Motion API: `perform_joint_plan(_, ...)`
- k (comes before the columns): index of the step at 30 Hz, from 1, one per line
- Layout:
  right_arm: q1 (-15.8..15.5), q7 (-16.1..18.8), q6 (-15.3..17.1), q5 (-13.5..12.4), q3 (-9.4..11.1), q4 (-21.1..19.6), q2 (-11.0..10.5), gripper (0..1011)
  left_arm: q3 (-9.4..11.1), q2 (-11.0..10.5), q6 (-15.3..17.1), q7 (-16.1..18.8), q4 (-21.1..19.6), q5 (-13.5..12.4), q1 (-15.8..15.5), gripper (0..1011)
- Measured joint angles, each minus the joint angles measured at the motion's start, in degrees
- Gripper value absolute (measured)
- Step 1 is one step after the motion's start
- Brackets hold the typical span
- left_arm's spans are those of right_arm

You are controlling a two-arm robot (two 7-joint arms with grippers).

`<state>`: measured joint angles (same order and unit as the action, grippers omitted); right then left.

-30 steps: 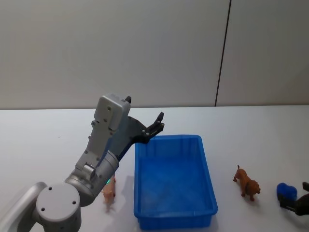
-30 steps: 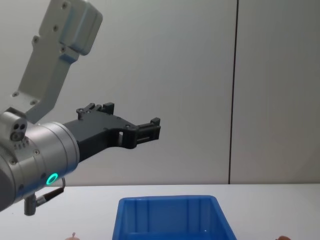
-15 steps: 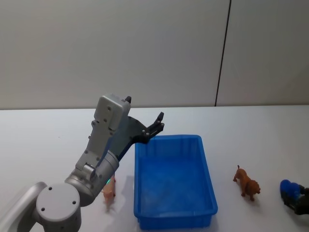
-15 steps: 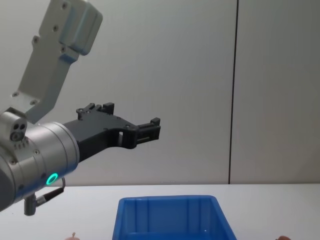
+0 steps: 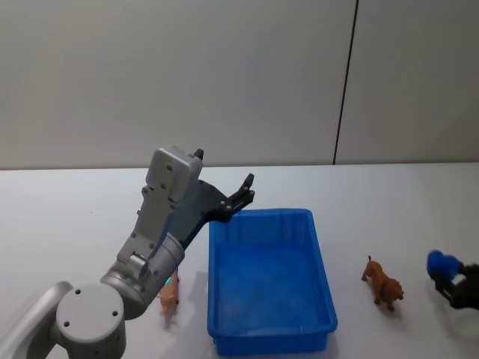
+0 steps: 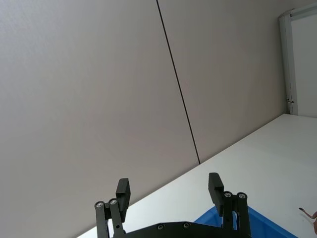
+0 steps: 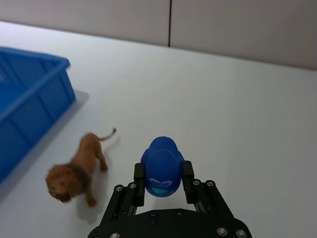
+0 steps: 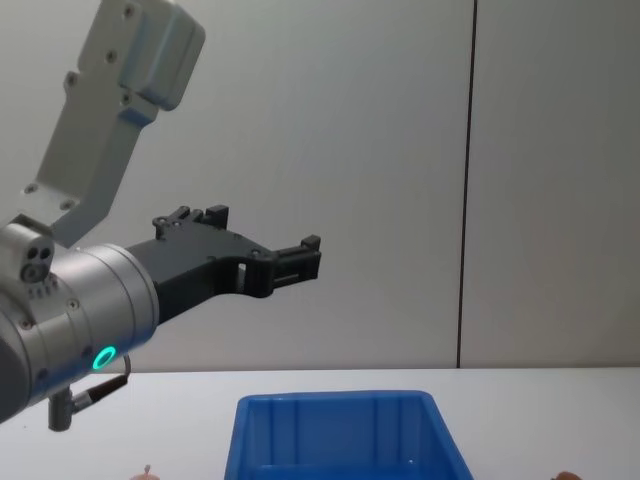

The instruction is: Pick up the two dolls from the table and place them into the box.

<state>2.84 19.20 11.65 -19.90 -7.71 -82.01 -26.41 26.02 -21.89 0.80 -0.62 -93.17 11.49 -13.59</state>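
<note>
Right gripper (image 5: 451, 280) (image 7: 163, 184) has its jaws pinching the blue doll (image 5: 442, 262) (image 7: 161, 157) by its sides, close to the table's (image 5: 75, 209) right edge.

Step looks like carry-to-box:
- Box (image 5: 323, 271) is mid-table by the front edge, with the toy lion (image 5: 383, 283) between it and the doll.
- Stay high enough to clear the lion and the rim.
- The doll is rounded, so hold the squeeze steady.
- Release low, over the box's right half.

Left gripper (image 5: 247, 188) (image 6: 168, 186) hovers over the box's far-left corner, jaws spread and empty. Stay clear of it. Pink doll (image 5: 169, 298) stands just beside the box's left wall.

Versus a second ago, the blue doll and right gripper sit higher in head view, which reads as a lift. Left arm, lion and pink doll are unchanged.
</note>
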Motion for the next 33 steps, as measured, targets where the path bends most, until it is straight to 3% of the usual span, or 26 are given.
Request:
perform_joint_plan(15, 2.14, 4.82, -4.42, 1.54, -1.98, -3.79, 1.84, 344, 0.0, 0.0, 0.0, 0.0, 0.0, 0.0, 0.0, 1001)
perform_joint_plan(33, 5.86, 13.74, -4.79, 9.05, -8.1, -5.86, 7.08, 232, 0.0, 0.0, 0.0, 0.0, 0.0, 0.0, 0.0, 1001)
